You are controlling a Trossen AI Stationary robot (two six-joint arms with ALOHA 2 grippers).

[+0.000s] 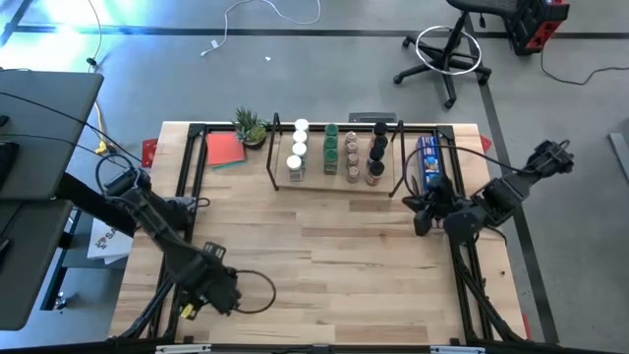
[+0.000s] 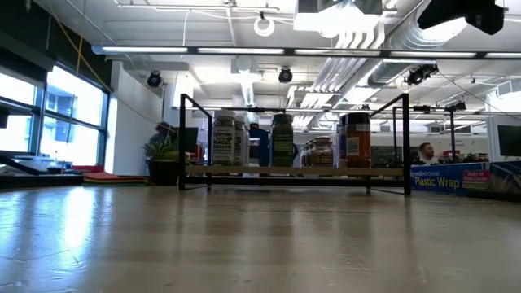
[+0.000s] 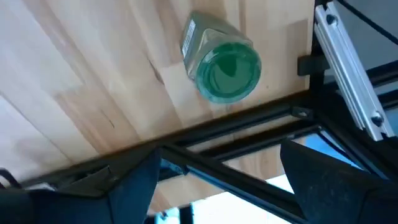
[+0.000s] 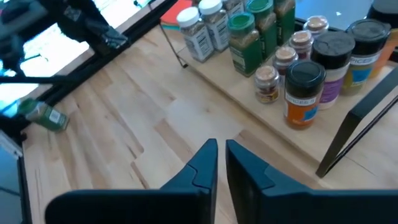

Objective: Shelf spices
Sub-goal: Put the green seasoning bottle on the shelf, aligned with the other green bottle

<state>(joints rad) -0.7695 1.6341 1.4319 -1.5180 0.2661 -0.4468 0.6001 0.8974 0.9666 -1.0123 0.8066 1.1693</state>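
Observation:
A green-lidded spice jar [image 3: 224,65] stands upright on the wooden table near its near left corner, close to the black edge frame [image 3: 249,134]. My left gripper [image 3: 227,186] hangs open above it, fingers pointing steeply down and clear of the jar. The same jar [image 4: 43,115] shows far off in the right wrist view. The shelf [image 1: 334,183] stands at the far middle and carries several spice jars [image 1: 339,152] in rows. My right gripper [image 4: 221,155] waits at the right [image 1: 421,216], raised, its fingers almost together and holding nothing.
A long blue box [image 1: 429,162] lies just right of the shelf. A potted plant [image 1: 250,126] and a red flat thing [image 1: 225,149] sit to the shelf's left. Bare wood stretches between the shelf and the near edge [image 1: 324,265].

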